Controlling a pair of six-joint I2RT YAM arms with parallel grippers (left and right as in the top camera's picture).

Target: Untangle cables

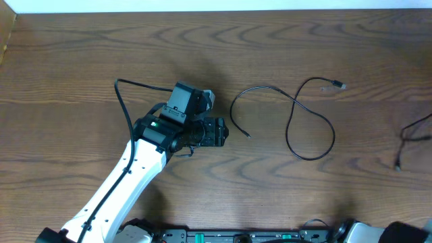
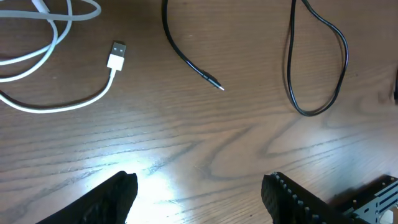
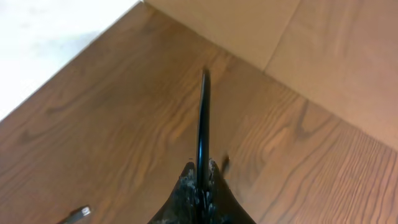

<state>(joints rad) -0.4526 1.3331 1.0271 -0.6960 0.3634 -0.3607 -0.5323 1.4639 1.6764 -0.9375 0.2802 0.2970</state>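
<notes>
Both fingers of my left gripper (image 2: 199, 194) sit at the bottom of the left wrist view, spread wide apart with only the bare wooden table (image 2: 205, 143) between them, so it is gripping nothing. Ahead and to the left lies the white cable (image 2: 56, 110), loosely looped, its flat plug (image 2: 117, 55) lying free on the wood. Near it, not touching, the black cable (image 2: 186, 59) ends in a thin tip, and further right it hangs in 1 long loop. From overhead the black cable (image 1: 310, 158) sprawls in open curves to the right of my left arm, and the white one is hidden under my wrist. My right gripper (image 3: 201, 180) is pressed closed above the wood, with a black cable held between its fingers
</notes>
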